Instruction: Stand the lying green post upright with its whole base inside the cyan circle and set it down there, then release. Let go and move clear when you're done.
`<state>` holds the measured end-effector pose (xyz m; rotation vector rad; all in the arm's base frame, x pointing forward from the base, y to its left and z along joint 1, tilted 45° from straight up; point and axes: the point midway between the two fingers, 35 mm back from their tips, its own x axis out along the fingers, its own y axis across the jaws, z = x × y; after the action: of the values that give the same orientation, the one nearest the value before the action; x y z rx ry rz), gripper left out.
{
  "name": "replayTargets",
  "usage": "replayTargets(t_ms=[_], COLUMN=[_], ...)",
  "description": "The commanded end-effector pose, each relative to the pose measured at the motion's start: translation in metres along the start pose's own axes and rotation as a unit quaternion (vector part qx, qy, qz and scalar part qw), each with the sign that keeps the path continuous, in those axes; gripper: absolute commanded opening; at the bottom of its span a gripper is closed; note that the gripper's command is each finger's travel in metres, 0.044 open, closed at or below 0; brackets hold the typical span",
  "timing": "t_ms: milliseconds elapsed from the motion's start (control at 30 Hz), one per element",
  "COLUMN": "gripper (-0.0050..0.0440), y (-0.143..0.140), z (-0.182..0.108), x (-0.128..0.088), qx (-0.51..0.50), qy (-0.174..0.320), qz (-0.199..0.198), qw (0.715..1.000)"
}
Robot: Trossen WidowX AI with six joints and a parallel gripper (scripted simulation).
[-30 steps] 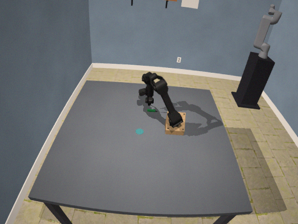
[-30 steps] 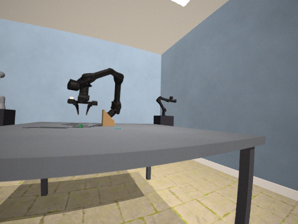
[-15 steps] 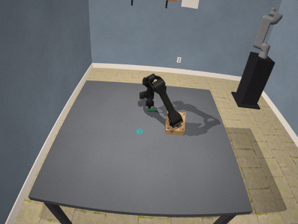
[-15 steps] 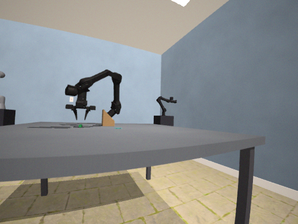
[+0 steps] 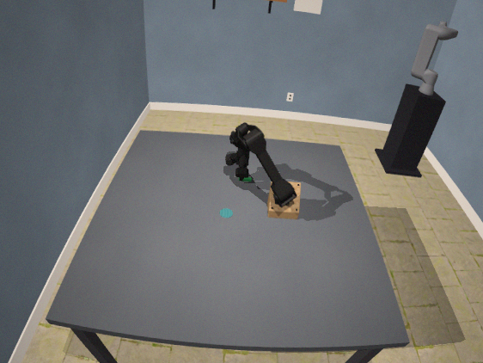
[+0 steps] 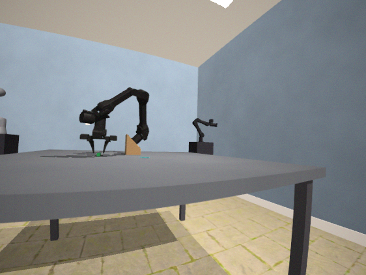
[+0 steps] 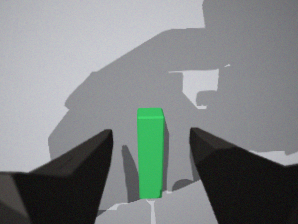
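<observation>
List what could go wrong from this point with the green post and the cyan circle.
1. The open gripper straddles the lying green post with gaps on both sides; an uneven close could skew or nudge it rather than clamp it squarely.
2. The post lies flat on the table, so the fingers may scrape the surface as they descend.
3. The cyan circle looks small and sits apart from the post; tilting upright in transit could leave the base overhanging its edge.
</observation>
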<state>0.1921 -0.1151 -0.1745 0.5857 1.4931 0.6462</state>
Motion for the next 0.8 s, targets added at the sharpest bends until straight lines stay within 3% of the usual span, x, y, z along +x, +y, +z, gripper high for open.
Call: replayTargets(t_ms=[0, 333, 467, 767], gripper=[0.0232, 0.0232, 0.0137, 0.0083], y=[0.0015, -0.0003, -0.0014, -0.0014], z=[0.0002, 0.0025, 0.0038, 0.0038], x=[0.0085, 0.0111, 0.0079, 0.0079], qx=[0.002, 0.000, -0.003, -0.003], qy=[-0.001, -0.003, -0.005, -0.005], qz=[0.002, -0.002, -0.006, -0.006], qw=[1.000, 1.000, 1.000, 1.000])
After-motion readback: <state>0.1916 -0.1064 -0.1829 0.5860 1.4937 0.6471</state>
